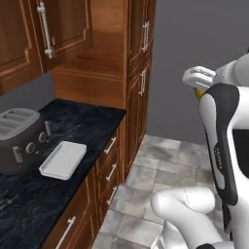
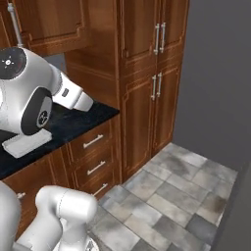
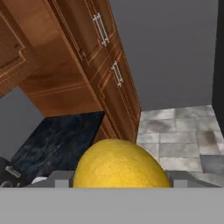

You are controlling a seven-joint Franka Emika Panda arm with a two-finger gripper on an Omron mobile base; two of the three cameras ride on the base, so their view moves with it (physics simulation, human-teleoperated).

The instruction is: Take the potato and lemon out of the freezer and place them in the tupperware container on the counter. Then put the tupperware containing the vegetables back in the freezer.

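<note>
The lemon, a saturated yellow-orange fruit, sits between my gripper's two fingers, which are shut on its sides. In the left base view the gripper hangs high at the right over the tiled floor, with a sliver of the lemon showing under the hand. The white tupperware container lies on the dark marbled counter beside the toaster, well left of and below the gripper. From the right base view the tupperware container shows partly behind my arm. The potato is out of view.
A dark grey toaster stands on the counter left of the container. Tall reddish-brown cabinets with silver handles rise at the counter's end. Grey tiled floor lies open ahead. A dark grey panel edge stands at the right.
</note>
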